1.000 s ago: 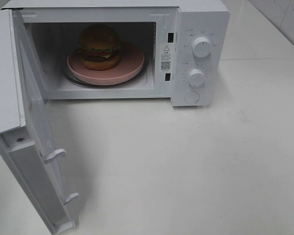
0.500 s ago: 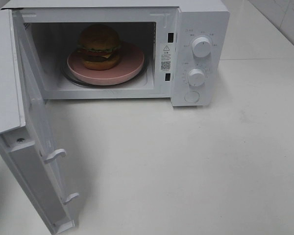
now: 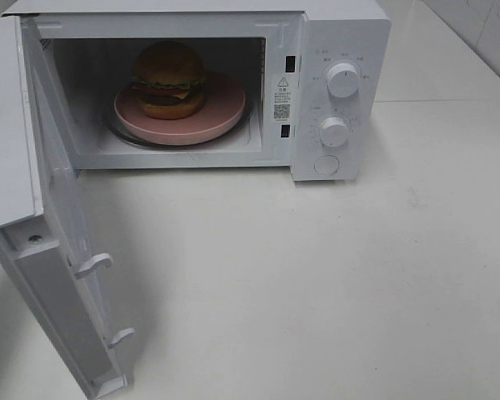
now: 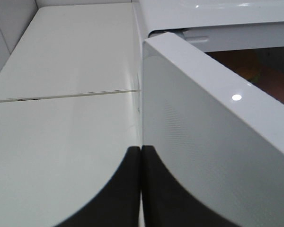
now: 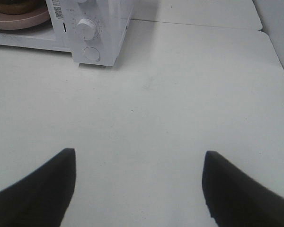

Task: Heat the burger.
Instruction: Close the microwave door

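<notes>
The burger (image 3: 169, 79), with its golden-brown bun, sits on a round pink plate (image 3: 225, 104) inside the white microwave (image 3: 342, 50). The microwave door (image 3: 8, 125) stands swung wide open to the left. Neither gripper shows in the exterior high view. In the left wrist view my left gripper (image 4: 141, 149) is shut with nothing between its dark fingers, right by the outer face of the door (image 4: 203, 142); I cannot tell if they touch. My right gripper (image 5: 139, 161) hovers open over the bare table, well away from the microwave's control panel (image 5: 90, 28).
Two white dials (image 3: 342, 79) and a round button (image 3: 326, 164) sit on the microwave's right panel. Two door latch hooks (image 3: 96, 265) stick out of the open door's inner edge. White tabletop (image 3: 317, 283) spreads in front and to the right.
</notes>
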Tool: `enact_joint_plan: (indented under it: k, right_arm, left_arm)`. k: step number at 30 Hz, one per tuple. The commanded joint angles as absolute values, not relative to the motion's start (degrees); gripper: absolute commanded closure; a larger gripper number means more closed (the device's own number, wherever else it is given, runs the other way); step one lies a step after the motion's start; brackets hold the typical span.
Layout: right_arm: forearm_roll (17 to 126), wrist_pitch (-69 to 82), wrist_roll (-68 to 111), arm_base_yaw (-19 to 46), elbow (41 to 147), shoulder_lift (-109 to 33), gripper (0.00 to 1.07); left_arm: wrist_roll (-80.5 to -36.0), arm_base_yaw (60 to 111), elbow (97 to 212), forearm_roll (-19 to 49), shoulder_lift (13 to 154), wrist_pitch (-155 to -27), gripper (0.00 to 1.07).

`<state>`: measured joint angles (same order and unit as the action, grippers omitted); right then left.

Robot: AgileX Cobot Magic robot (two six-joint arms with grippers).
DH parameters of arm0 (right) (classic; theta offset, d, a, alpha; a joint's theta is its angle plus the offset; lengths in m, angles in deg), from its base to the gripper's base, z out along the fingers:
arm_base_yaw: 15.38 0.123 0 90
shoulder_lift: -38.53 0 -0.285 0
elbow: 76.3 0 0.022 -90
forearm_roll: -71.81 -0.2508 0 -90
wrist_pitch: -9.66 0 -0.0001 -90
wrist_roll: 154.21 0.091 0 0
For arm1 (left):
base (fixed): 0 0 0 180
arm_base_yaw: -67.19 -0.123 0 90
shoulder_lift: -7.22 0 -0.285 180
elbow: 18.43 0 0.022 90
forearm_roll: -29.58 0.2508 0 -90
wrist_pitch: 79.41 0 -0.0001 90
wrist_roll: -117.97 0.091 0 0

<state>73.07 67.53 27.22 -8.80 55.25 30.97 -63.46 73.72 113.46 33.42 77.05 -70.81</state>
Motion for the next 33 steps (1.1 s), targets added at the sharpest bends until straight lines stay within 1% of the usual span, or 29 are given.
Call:
enact_joint_plan:
  k: [1, 3, 5, 6, 8, 9, 11, 13, 14, 16, 17, 18, 19, 21, 22, 23, 24, 27, 28, 29, 33]
  right_arm:
    - [73.24, 66.56, 26.88, -8.97, 55.08, 32.52, 0.34]
    - [73.24, 66.56, 26.88, -8.97, 55.08, 32.52, 0.34]
    - [73.24, 66.56, 26.88, -8.97, 55.08, 32.52, 0.34]
    - [73.24, 66.56, 26.88, -8.97, 55.08, 32.52, 0.34]
    - [73.24, 66.56, 26.88, -8.97, 55.08, 32.52, 0.34]
    - [73.24, 66.56, 26.88, -8.97, 55.08, 32.52, 0.34]
    - [73.24, 66.56, 26.88, -8.97, 55.08, 32.52, 0.34]
    - [73.24, 66.56, 26.88, -8.97, 55.08, 32.52, 0.34]
    - [73.24, 66.56, 26.88, -8.97, 55.08, 32.52, 0.34]
    - [73.24, 66.56, 26.88, -8.97, 55.08, 32.52, 0.34]
    - [73.24, 66.56, 26.88, -8.97, 55.08, 32.52, 0.34]
    - [73.24, 66.56, 26.88, -8.97, 55.08, 32.52, 0.34]
    - [73.24, 66.56, 26.88, -8.97, 55.08, 32.52, 0.34]
    - [73.24, 66.56, 26.88, -8.97, 55.08, 32.52, 0.34]
    - [73.24, 66.56, 26.88, -8.97, 55.08, 32.52, 0.34]
    - [73.24, 66.56, 26.88, -8.97, 55.08, 32.52, 0.34]
    - [73.24, 66.56, 26.88, -8.97, 55.08, 32.52, 0.34]
    - [73.24, 66.56, 26.88, -8.97, 55.08, 32.52, 0.34]
    - [73.24, 66.56, 26.88, -8.97, 55.08, 32.52, 0.34]
    - [73.24, 66.56, 26.88, -8.97, 55.08, 32.52, 0.34]
    - [73.24, 66.56, 26.88, -8.97, 55.08, 32.52, 0.34]
  left_arm:
    - [-63.52, 74.52, 113.28, 33.82, 78.6, -66.98, 1.07]
    - [-63.57, 75.15, 113.17, 34.22, 80.38, -64.97, 1.07]
    - [-63.8, 75.5, 111.39, 35.14, 82.9, -59.7, 1.07]
    - [-63.8, 75.5, 111.39, 35.14, 82.9, -59.7, 1.07]
    - [-63.97, 75.5, 106.64, 36.74, 85.25, -50.93, 1.07]
    - [-63.97, 75.5, 106.64, 36.74, 85.25, -50.93, 1.07]
    - [-63.97, 75.5, 104.35, 39.72, 87.14, -47.21, 1.07]
    - [-64.03, 75.5, 104.12, 40.52, 87.65, -46.81, 1.07]
    - [-65.06, 75.5, 104.0, 42.7, 88.8, -46.58, 1.07]
    - [-65.69, 75.5, 104.0, 43.62, 89.14, -46.52, 1.07]
    - [-67.47, 75.5, 104.0, 46.14, 89.89, -45.66, 1.07]
    - [-67.47, 75.5, 104.0, 46.14, 89.89, -45.66, 1.07]
    - [-69.53, 75.5, 104.0, 48.78, 90.69, -43.77, 1.07]
    - [-70.33, 75.5, 104.0, 49.81, 91.15, -42.85, 1.07]
    - [-72.51, 75.5, 104.0, 51.93, 92.12, -40.39, 1.07]
    - [-72.51, 75.5, 104.0, 51.93, 92.12, -40.39, 1.07]
    - [-74.52, 75.5, 104.0, 53.93, 93.15, -39.07, 1.07]
    - [-75.72, 75.5, 104.0, 54.73, 93.67, -38.79, 1.07]
    - [-77.5, 75.5, 104.0, 56.34, 94.47, -38.39, 1.07]
    - [-78.07, 75.5, 104.0, 58.06, 95.1, -37.24, 1.07]
    - [-78.93, 75.61, 104.12, 60.41, 95.73, -35.12, 1.07]
